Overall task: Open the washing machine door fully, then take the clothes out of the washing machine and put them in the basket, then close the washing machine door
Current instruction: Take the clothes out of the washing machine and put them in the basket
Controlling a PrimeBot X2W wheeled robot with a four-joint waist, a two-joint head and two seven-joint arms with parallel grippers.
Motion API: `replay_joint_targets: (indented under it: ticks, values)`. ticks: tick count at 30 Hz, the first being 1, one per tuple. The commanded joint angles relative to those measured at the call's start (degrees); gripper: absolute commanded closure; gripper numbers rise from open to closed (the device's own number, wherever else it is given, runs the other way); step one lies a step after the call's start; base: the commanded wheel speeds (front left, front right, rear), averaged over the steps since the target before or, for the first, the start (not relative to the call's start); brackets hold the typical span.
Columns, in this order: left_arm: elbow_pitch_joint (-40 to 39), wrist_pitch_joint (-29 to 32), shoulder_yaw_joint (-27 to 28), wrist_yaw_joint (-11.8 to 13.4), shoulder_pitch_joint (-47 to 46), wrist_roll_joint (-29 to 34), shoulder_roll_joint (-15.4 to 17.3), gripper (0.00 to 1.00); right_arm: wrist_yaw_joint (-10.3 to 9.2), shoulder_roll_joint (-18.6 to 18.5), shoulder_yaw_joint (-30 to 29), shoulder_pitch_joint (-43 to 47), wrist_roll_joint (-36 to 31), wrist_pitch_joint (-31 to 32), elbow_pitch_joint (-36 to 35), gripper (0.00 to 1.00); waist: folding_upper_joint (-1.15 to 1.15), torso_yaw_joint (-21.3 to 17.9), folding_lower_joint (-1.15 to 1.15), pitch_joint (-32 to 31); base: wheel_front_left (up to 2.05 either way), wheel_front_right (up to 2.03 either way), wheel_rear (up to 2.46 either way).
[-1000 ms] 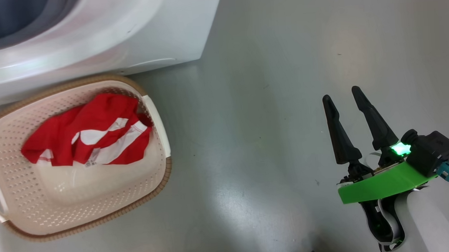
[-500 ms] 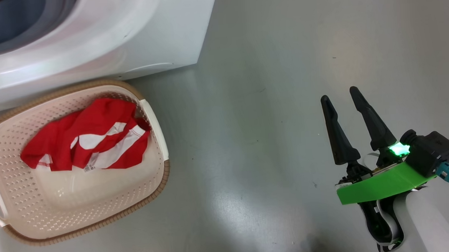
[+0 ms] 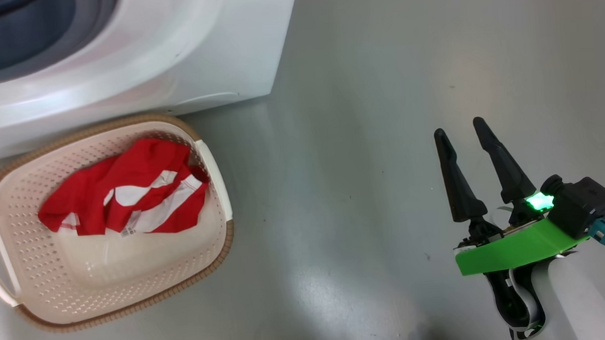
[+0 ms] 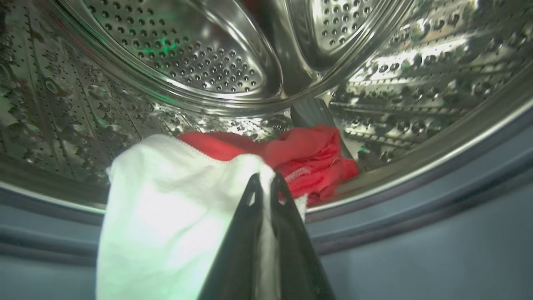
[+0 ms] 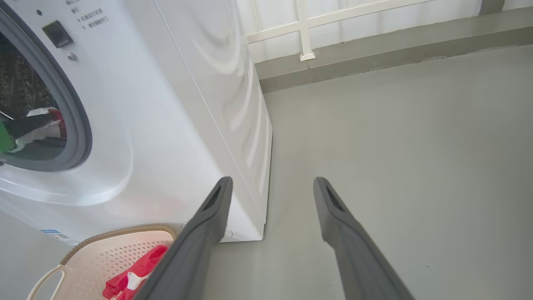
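In the left wrist view my left gripper [image 4: 263, 180] is shut on a white garment [image 4: 166, 208] at the mouth of the washing machine's steel drum [image 4: 200, 62]. A red garment [image 4: 316, 158] lies behind it on the drum floor. The washing machine [image 3: 182, 52] stands at the top left of the head view. Below it sits the cream basket [image 3: 148, 287] holding a red garment with white stripes [image 3: 128, 194]. My right gripper [image 3: 461, 130] hangs open over the bare floor, far right of the basket. The washing machine door is out of view.
A grey rubber gasket [image 4: 416, 196] rings the drum opening. In the right wrist view a grey kerb and a white railing [image 5: 304, 29] run behind the machine. Grey floor [image 3: 360, 187] stretches to the right of the basket.
The head camera has shifted slightly, so the basket and the machine sit a little differently in the picture. The right gripper has stayed open and in place.
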Motion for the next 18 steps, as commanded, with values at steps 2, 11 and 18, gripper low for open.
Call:
replay_joint_targets:
  ticks: [2,11,18]
  values:
    - [-3.4,-0.3,2.2,-0.6,1.6,-2.0,2.3,1.0,0.43,-0.1,0.8,0.9,0.1,-0.4,-1.1,0.0,0.0,0.5,0.0,-1.0,0.0,0.0,0.0]
    - [-20.1,-0.3,10.4,-2.1,13.3,-9.1,-2.2,1.0,0.43,-0.1,-0.3,2.3,-0.7,-0.4,-0.6,0.0,0.0,2.6,0.0,-5.1,0.0,0.0,0.0]
    - [-30.8,-0.3,16.3,-2.6,22.2,-11.0,-6.7,1.0,0.43,-0.1,-1.2,3.6,-1.2,-0.4,-0.2,0.0,0.0,4.0,0.0,-7.5,0.0,0.0,0.0]
